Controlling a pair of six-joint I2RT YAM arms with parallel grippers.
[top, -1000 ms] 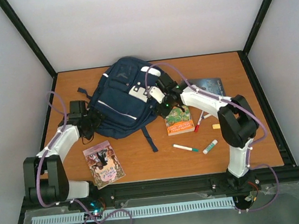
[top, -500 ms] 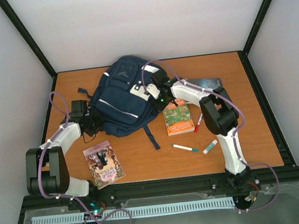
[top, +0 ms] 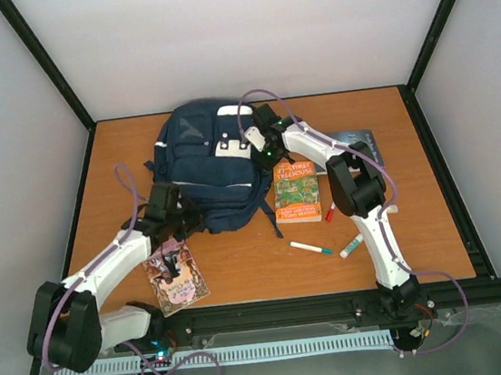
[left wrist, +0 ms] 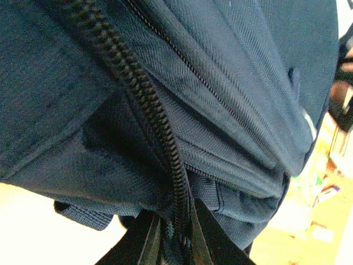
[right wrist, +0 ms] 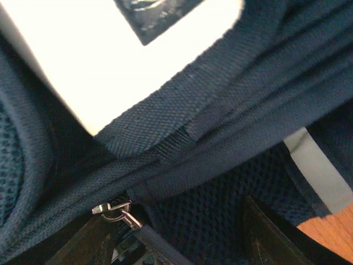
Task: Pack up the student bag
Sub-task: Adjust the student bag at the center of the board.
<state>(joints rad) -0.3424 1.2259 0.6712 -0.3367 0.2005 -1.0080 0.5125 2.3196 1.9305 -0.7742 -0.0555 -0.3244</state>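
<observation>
Orange wooden desk [top: 407, 122], an orange-and-green paperback [top: 296, 193] lying flat at centre, a dark book [top: 360, 141] behind it, a pink-covered book [top: 175, 274] near the front edge, a green-capped marker [top: 311, 248], a small white-and-green tube [top: 352, 246], a red pen [top: 329, 214] beside the paperback

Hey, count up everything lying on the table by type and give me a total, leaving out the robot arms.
Backpack: 1
Books: 3 (orange book, pink book, dark book partly under an arm)
Markers: at least 3 (green-capped marker, red marker, yellow-ended marker partly under an arm)
Glue stick: 1
Total: at least 8
</observation>
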